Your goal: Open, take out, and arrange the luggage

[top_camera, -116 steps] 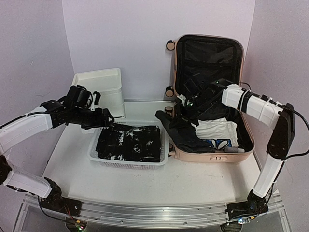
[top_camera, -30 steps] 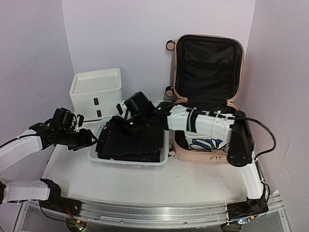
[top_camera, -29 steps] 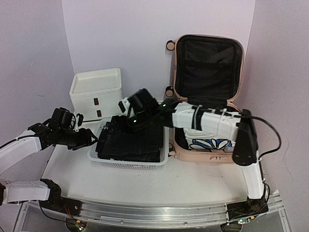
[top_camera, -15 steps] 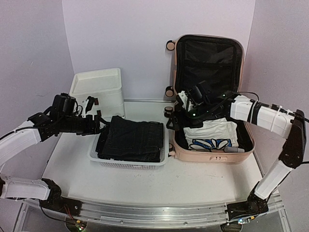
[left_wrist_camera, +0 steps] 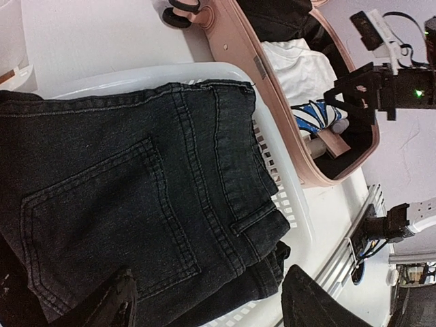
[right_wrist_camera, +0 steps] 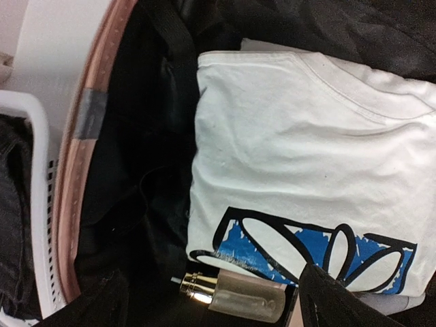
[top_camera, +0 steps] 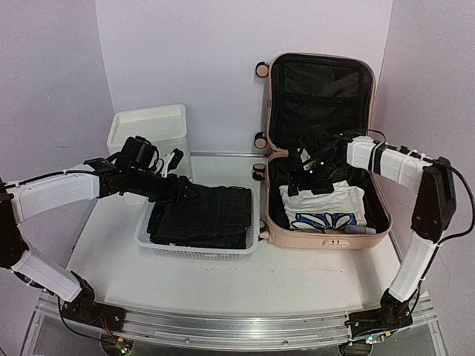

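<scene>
On the white table [top_camera: 223,274] the luggage [top_camera: 320,239] lies open at the right, beside the basket [top_camera: 194,251], which already holds the jeans [top_camera: 204,215]. A T-shirt [top_camera: 326,202] and a bottle [right_wrist_camera: 244,300] are left inside, I judge. My left pincer [top_camera: 180,187] and right pincer [top_camera: 308,178] both gape, empty.

The jeans [top_camera: 200,215] lie in the basket [top_camera: 197,253], left of the luggage [top_camera: 319,241] holding shirt [top_camera: 326,202] and bottle [top_camera: 358,231].
</scene>
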